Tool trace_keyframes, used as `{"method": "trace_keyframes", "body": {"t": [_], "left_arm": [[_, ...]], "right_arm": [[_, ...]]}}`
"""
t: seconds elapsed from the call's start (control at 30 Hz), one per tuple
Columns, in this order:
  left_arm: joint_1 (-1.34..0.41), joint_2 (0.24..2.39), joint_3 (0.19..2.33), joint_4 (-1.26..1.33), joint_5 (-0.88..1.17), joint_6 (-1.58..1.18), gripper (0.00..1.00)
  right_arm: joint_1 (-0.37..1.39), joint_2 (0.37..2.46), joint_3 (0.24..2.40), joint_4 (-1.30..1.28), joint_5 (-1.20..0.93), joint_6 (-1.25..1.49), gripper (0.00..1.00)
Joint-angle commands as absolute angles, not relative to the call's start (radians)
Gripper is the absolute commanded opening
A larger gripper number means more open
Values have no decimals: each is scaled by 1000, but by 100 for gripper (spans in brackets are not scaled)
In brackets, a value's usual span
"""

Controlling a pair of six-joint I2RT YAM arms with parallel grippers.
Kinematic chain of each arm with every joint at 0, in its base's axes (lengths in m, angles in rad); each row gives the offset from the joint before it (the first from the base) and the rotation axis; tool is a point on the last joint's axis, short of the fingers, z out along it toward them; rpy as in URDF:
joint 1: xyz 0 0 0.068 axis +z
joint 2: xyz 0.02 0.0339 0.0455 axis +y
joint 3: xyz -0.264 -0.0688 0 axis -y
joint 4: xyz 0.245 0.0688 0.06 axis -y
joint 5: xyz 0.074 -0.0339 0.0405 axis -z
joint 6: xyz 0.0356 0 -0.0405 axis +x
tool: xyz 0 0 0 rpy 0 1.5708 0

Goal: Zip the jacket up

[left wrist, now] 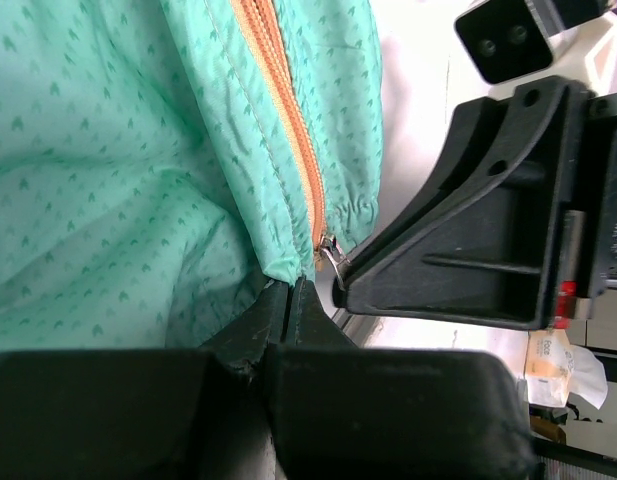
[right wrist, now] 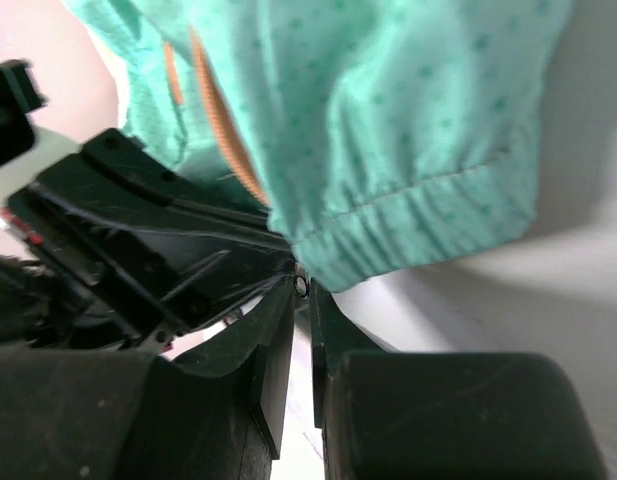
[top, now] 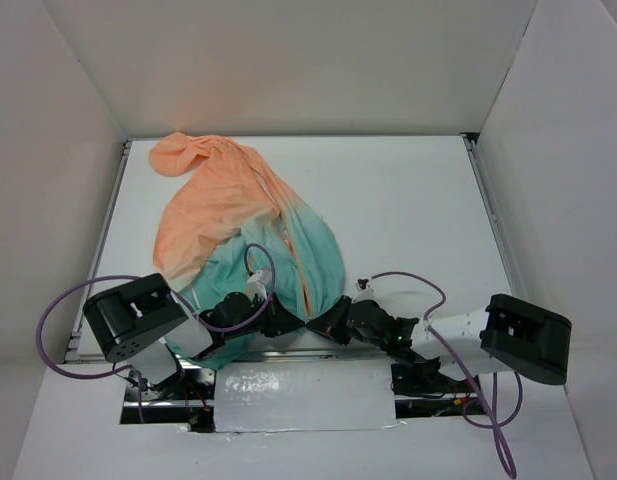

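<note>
The jacket [top: 228, 210] lies on the table, peach hood at the far left, teal hem near the arm bases. Its orange zipper [top: 293, 262] runs down to the hem. My left gripper [top: 288, 322] is shut on the teal hem [left wrist: 278, 262] just beside the zipper's lower end [left wrist: 288, 130]. The small metal zipper pull [left wrist: 331, 254] sits at the hem's bottom. My right gripper [top: 318, 325] meets the left one there; its fingertips [right wrist: 288, 310] are closing on the pull's ring [right wrist: 302, 287] under the teal hem [right wrist: 408, 230]. The right gripper's finger [left wrist: 468, 230] fills the right of the left wrist view.
The white table [top: 418, 210] has raised rails at left and right and white walls around. A silver sheet [top: 303, 395] covers the gap between the arm bases. Purple cables [top: 63, 300] loop from both arms. The left gripper's body [right wrist: 158, 250] crowds the right one.
</note>
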State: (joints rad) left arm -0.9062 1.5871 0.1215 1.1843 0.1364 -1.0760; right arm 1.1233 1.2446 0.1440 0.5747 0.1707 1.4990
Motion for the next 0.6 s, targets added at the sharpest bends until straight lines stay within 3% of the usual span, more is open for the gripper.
{"method": "trace_keyframes", "body": {"t": [0.0,0.23,0.43,0.57], "left_arm": [[-911,1594,121,1261,155,-1055,0],[-911,1608,118,1285,166,-1065,0],[-913,1600,118,1278,163,-1063,0],[-911,1601,118,1278,166,-1062,0]], "right_arm": [[1129,1206,146,565,215,1497,18],[1129,1212,147,558,233,1493,9],[1127,1288,140,629,210,1505,12],[1129,1312,143,649,201,1506,0]]}}
